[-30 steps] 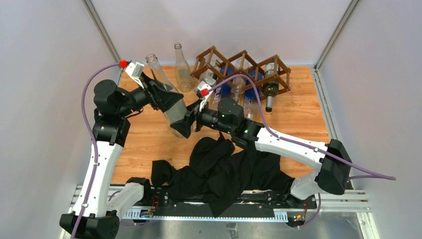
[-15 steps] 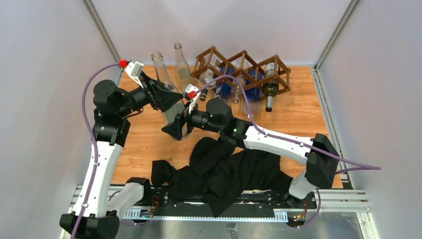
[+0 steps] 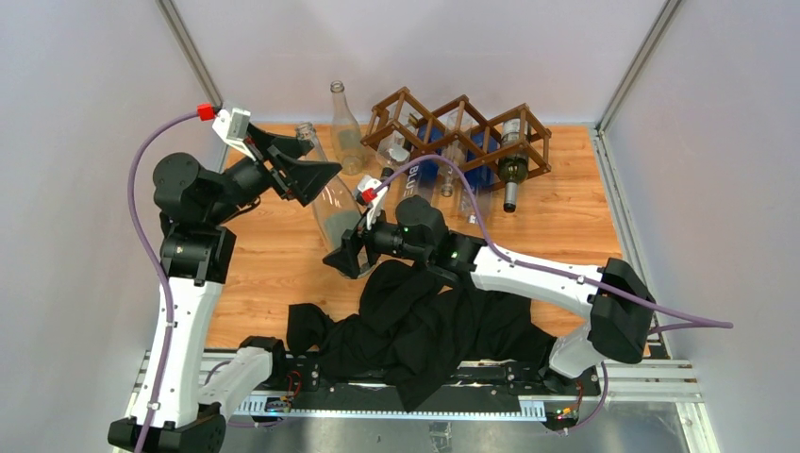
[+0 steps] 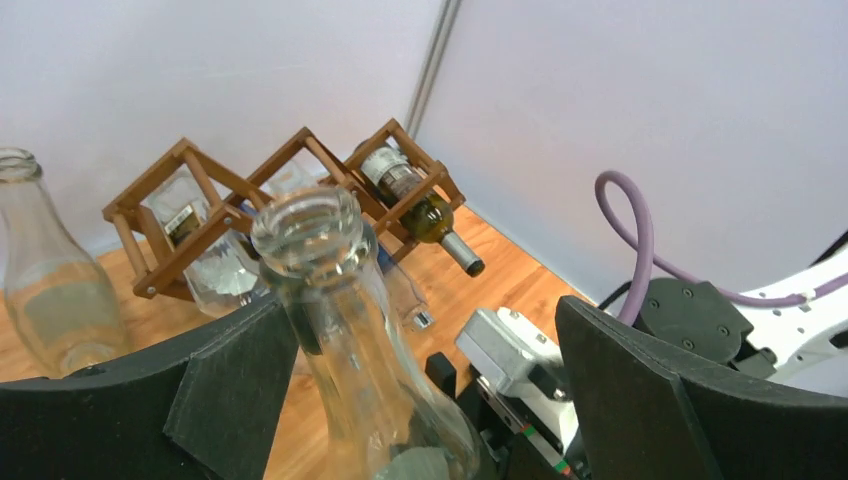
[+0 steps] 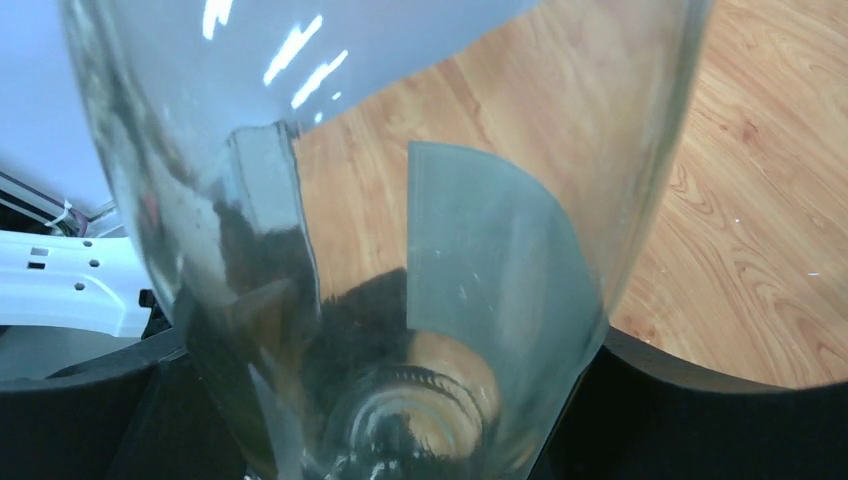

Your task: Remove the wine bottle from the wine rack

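Note:
The dark brown lattice wine rack (image 3: 462,127) stands at the back of the table and also shows in the left wrist view (image 4: 290,185). A dark green wine bottle (image 3: 512,172) lies in its right cell, neck pointing forward, also seen from the left wrist (image 4: 432,218). Clear bottles lie in the other cells. My right gripper (image 3: 345,257) is shut on the lower body of a clear glass bottle (image 3: 330,203), which fills the right wrist view (image 5: 400,200). My left gripper (image 3: 316,184) is open, its fingers on either side of that bottle's neck (image 4: 320,260) without clamping it.
Another clear bottle (image 3: 344,127) stands at the back, left of the rack. A black cloth (image 3: 425,321) lies heaped at the table's near edge over the arm bases. Grey walls close in the table on the left, back and right.
My left gripper has opened off the clear bottle and risen a little. My right gripper, still holding the bottle low down, has moved slightly toward the near side.

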`<state>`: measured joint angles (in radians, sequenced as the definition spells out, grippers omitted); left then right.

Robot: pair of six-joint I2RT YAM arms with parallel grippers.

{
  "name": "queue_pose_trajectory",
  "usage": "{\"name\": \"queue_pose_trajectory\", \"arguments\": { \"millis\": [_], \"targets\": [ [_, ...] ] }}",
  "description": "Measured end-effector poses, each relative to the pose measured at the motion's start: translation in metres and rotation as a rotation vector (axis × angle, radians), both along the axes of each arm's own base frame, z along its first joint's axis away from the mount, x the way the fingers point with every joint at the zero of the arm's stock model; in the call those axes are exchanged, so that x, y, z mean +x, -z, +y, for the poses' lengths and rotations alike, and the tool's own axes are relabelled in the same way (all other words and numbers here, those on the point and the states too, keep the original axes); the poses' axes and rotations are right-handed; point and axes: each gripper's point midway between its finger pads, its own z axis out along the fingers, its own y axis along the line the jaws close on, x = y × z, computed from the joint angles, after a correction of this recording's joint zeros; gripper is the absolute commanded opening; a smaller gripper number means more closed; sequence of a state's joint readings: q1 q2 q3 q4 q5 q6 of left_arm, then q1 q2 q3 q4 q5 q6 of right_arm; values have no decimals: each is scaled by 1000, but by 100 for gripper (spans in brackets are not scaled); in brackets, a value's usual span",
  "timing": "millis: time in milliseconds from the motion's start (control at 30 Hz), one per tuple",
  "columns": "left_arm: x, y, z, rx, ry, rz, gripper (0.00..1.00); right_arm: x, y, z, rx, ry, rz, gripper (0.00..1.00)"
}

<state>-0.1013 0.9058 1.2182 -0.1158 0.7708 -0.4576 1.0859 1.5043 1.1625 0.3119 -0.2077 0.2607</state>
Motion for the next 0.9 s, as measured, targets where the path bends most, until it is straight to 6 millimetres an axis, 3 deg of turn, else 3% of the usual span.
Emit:
{"name": "queue_pose_trajectory", "arguments": {
  "millis": [200, 300, 467, 500, 533, 567, 600, 667, 900],
  "targets": [
    [4, -2, 3, -3, -22, -5, 77, -2, 8, -5, -17, 1, 1, 0],
    [6, -1, 3, 3, -25, -11, 61, -3, 7, -7, -15, 1, 1, 0],
    [12, 2, 5, -1, -42, 2, 15, -5, 4, -11, -13, 0, -3, 2],
    [12, 2, 4, -16, -38, 19, 8, -5, 4, -11, -14, 0, -8, 10],
    [12, 3, 4, -29, -36, 40, 1, -4, 5, -12, -19, 2, -16, 29],
    [11, 4, 2, -37, -30, 60, 0, -4, 8, -12, -27, 6, -17, 41],
    [12, 5, 2, -36, -29, 72, 0, -3, 10, -13, -31, 9, -15, 65],
    [18, 10, 3, -16, -41, 93, 0, -3, 13, -14, -36, 14, -7, 86],
    [27, 25, 3, 32, -43, 148, 0, 0, 28, -18, -51, 42, 12, 92]
  ]
}}
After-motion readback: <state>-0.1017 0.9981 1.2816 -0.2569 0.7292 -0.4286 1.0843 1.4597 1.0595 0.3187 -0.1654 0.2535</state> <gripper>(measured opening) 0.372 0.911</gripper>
